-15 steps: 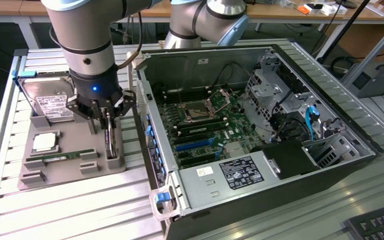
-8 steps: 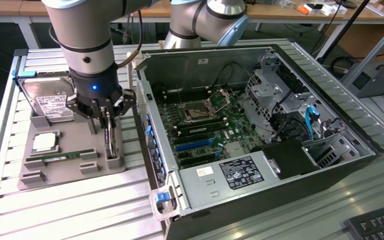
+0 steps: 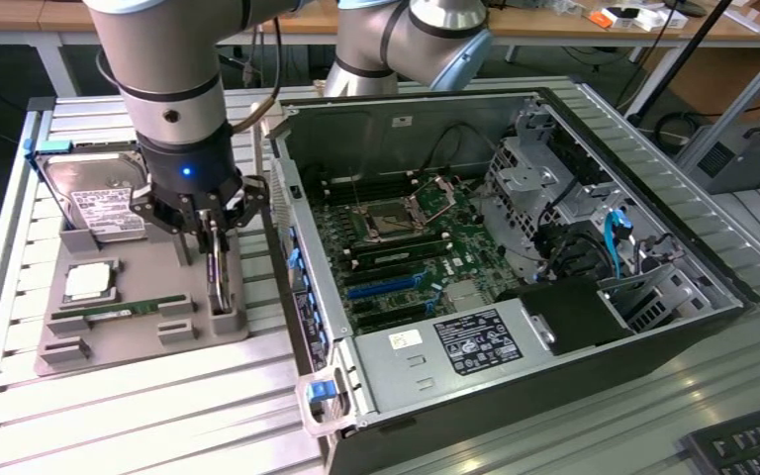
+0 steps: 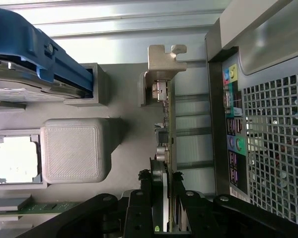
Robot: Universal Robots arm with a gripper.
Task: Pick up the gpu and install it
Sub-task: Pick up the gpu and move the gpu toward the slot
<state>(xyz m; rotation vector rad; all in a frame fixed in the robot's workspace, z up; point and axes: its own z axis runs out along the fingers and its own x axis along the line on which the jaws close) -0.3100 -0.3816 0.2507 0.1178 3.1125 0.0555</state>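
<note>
So the gpu (image 3: 222, 284) isn't in the machine yet. It's standing on its edge in a slot of the gray parts tray (image 3: 130, 341), along the tray side nearest the open PC case (image 3: 407, 129). In the exterior view the tray sits at roughly 9 o'clock from the case, both of them on the slatted metal tabletop (image 3: 155, 416). The gripper (image 3: 209, 247) is down right over the card. From the wrist view the gripper (image 4: 161, 174) has its black fingers (image 4: 139, 208) one on each face of the gpu (image 4: 165, 129), snug against it, so I'd call that clamped on the card. They've got it near one end, and the rest of the board runs out away from them, ending in the silver bracket (image 4: 164, 59) at the far end. The bottom edge looks still seated in the slot, not lifted clear. Other stuff on the tray in the exterior view: the hard drive (image 3: 96, 203) at about 10 o'clock from the gripper, the CPU (image 3: 90, 282) at around 8 o'clock, and the RAM stick (image 3: 123, 312) just past it, near 7 to 8 o'clock. Inside the case the motherboard (image 3: 407, 237) lies flat, at 3 o'clock from the gripper.
</note>
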